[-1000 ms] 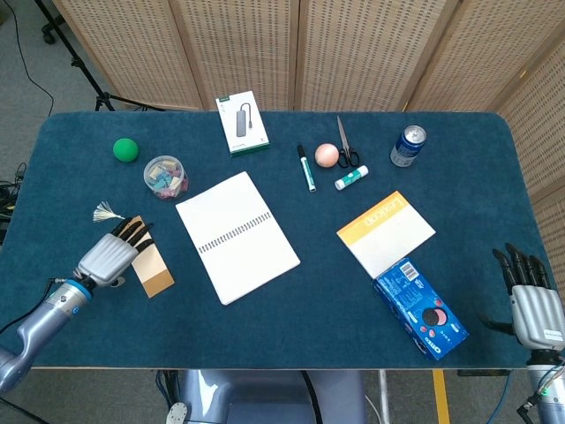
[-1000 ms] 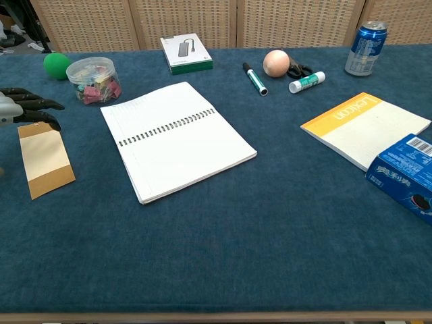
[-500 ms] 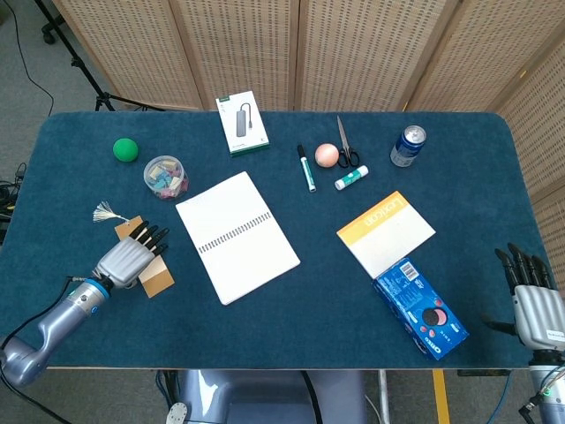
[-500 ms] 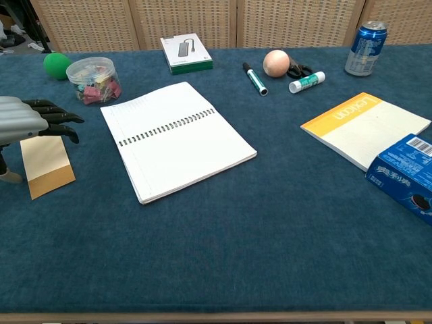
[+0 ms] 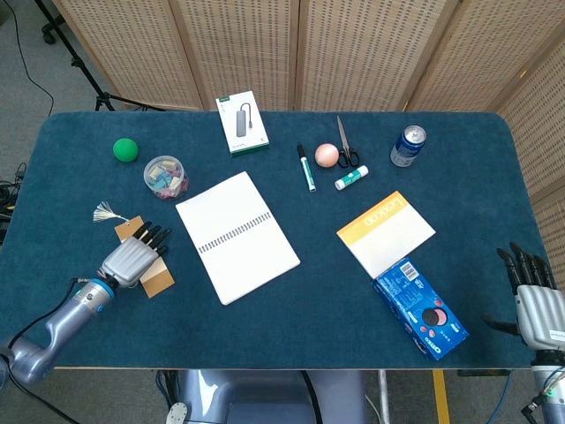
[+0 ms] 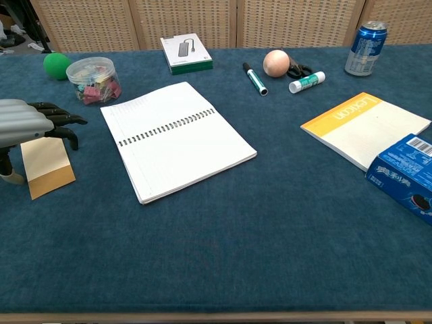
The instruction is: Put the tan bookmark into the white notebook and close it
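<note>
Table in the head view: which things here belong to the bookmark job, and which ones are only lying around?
For the job:
- tan bookmark, under the left hand
- white notebook, lying open

Just lying about:
- green ball
- jar of clips
- boxed adapter
- marker
- peach ball
- scissors
- glue stick
- soda can
- orange notepad
- blue cookie box

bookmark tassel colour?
The tassel on the bookmark is off-white, clearest in the head view.
</note>
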`<act>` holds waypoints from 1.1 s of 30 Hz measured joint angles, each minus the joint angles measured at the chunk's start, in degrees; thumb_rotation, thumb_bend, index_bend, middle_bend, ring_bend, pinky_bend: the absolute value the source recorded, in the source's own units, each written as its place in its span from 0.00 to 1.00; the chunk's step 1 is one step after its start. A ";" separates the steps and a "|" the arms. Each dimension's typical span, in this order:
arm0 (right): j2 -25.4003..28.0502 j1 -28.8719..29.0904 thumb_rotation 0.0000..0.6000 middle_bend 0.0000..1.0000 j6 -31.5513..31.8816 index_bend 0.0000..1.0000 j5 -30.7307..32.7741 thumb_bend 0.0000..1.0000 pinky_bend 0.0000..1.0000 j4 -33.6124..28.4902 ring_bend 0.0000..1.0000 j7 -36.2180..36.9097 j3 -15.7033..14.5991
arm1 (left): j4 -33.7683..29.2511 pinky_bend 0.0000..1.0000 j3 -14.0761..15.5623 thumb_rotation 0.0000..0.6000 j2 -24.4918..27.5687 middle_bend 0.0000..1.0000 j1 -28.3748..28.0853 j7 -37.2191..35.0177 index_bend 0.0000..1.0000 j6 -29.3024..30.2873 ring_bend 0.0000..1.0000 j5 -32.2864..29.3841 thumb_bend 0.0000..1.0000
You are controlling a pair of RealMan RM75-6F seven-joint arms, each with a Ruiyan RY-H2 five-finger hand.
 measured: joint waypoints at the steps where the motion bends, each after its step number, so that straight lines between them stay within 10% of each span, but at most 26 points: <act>1: 0.01 0.01 1.00 0.00 -0.05 0.00 -0.01 0.00 0.00 0.01 0.00 0.05 -0.02 | -0.17 0.00 0.02 1.00 0.13 0.00 0.06 -0.13 0.58 0.23 0.00 -0.02 0.15; 19: 0.33 0.00 1.00 0.00 -0.19 0.00 -0.16 0.00 0.00 -0.23 0.00 0.50 -0.16 | -2.63 0.00 0.01 1.00 2.03 0.00 0.79 -1.44 0.63 2.30 0.00 -1.33 0.18; 33: 1.17 -0.16 1.00 0.00 -0.16 0.00 -0.85 0.00 0.00 -0.47 0.00 2.37 -0.41 | -24.31 0.00 -10.32 1.00 8.65 0.00 -3.04 5.33 0.63 2.71 0.00 -21.93 0.20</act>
